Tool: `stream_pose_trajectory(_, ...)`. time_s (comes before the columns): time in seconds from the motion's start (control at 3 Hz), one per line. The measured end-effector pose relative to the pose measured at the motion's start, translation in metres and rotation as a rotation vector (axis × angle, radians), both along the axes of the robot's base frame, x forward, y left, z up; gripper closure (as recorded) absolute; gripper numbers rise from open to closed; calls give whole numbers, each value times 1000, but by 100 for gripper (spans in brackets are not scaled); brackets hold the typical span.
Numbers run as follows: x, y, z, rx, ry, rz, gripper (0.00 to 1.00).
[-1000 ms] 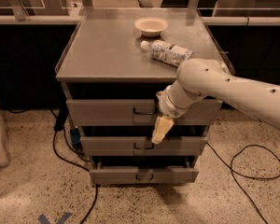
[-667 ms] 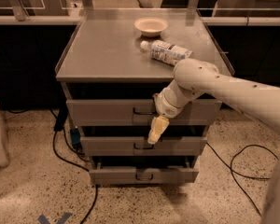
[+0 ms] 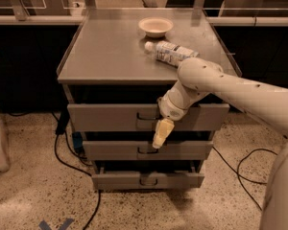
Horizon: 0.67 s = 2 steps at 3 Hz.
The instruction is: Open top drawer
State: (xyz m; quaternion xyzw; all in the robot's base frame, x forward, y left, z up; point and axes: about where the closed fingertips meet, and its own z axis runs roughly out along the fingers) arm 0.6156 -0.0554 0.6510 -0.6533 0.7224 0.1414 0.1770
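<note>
1. The grey metal cabinet (image 3: 110, 47) stands on a speckled floor (image 3: 33, 195), and it has three drawers one under the other.
2. The top drawer (image 3: 105, 117) sits directly under the cabinet top, with a dark gap above its flat front. Its small dark wire handle (image 3: 146, 115) is at the centre of the front.
3. The robot arm (image 3: 216, 80) comes in from the right side and bends down in front of the cabinet.
4. The gripper (image 3: 159, 140) hangs with its yellowish tip pointing down, just to the right of the handle. It is at the lower edge of the top drawer's front, and the tip reaches down to the middle drawer (image 3: 115, 150).
5. Whether the gripper is released or clenched, I cannot tell. I also cannot tell if it touches the handle or the drawer front.
6. The bottom drawer (image 3: 120, 180) is below, with a similar handle.
7. On the cabinet top a pale bowl (image 3: 156, 27) stands near the back, and a plastic bottle (image 3: 170, 51) lies on its side just in front of it.
8. Dark cables (image 3: 62, 147) run over the floor to the left of the cabinet.
</note>
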Motion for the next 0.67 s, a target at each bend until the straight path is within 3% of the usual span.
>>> stream_pose_trajectory(0.33,0,0,2,0,0,0,0)
stream_pose_trajectory(0.67,-5,-2,4,16,56,4,0)
